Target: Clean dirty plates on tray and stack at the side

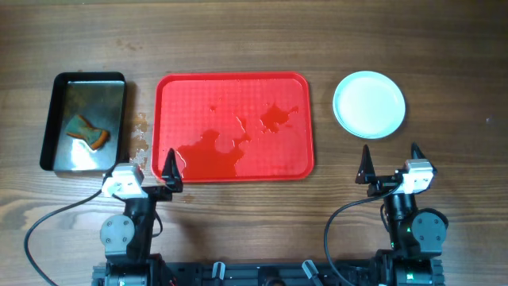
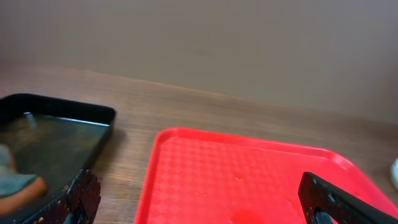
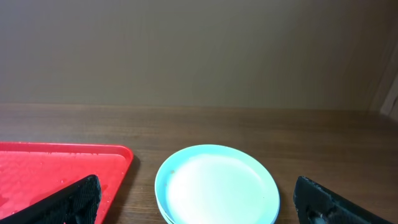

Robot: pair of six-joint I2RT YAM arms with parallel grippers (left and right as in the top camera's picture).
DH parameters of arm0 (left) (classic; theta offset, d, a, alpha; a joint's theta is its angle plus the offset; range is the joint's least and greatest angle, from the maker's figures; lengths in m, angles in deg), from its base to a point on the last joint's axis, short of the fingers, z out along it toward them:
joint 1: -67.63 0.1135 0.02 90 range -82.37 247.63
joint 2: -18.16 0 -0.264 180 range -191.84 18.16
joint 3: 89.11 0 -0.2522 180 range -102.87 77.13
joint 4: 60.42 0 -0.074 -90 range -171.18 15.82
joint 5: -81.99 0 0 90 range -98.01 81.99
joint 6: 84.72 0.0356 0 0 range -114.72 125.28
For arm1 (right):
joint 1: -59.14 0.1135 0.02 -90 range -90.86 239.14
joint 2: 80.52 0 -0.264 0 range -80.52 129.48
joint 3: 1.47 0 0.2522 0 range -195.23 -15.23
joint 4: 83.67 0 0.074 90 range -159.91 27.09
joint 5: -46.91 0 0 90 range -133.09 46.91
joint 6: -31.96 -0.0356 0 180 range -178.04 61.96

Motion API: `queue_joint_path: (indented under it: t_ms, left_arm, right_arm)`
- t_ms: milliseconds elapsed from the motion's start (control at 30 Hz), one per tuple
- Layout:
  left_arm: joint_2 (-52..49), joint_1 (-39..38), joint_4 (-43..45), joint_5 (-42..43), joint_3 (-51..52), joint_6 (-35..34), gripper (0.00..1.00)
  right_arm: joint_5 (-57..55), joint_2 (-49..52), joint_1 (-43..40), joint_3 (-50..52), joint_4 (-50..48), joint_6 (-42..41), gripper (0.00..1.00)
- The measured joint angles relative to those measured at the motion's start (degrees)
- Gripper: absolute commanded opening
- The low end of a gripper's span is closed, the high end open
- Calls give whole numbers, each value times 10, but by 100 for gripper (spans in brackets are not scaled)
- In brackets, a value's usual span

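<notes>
Overhead, the plates (image 1: pixel 369 104) look like 1 pale mint disc. They lie on the wooden table (image 1: pixel 444 48) toward its right edge, just past the right edge of the red tray (image 1: pixel 190 99) and not touching it. Only the right wrist view shows that they are a stack, because more than 1 rim is seen at the near side; how many, I cannot tell. The top plate looks clean.

The tray sits in the middle of the table, and darker wet patches (image 1: pixel 214 151) spread over its near half. At the left edge of the table stands a black pan (image 1: pixel 87 76) with an orange and grey sponge (image 1: pixel 87 133) inside. Between pan and tray there are small wet marks (image 1: pixel 140 131) on the wood; the left wrist view shows them only faintly.

Both arms are drawn back at the near edge of the table, pointing away from it. The left gripper (image 1: pixel 151 163) is spread wide and holds nothing; 1 finger is above the near left corner of the tray. The right gripper (image 1: pixel 390 155) is also spread wide and empty, just in front of the plates.
</notes>
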Motion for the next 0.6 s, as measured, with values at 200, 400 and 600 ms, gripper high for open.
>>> queue_joint_path:
  t_ms: [200, 400, 600]
  left_arm:
    - [0, 0, 0, -26, 0, 0, 100]
    - [0, 0, 0, -30, 0, 0, 100]
    - [0, 0, 0, -30, 0, 0, 100]
  right_arm:
    - [0, 0, 0, 0, 0, 0, 100]
    - [0, 0, 0, 0, 0, 0, 100]
    - [0, 0, 0, 0, 0, 0, 100]
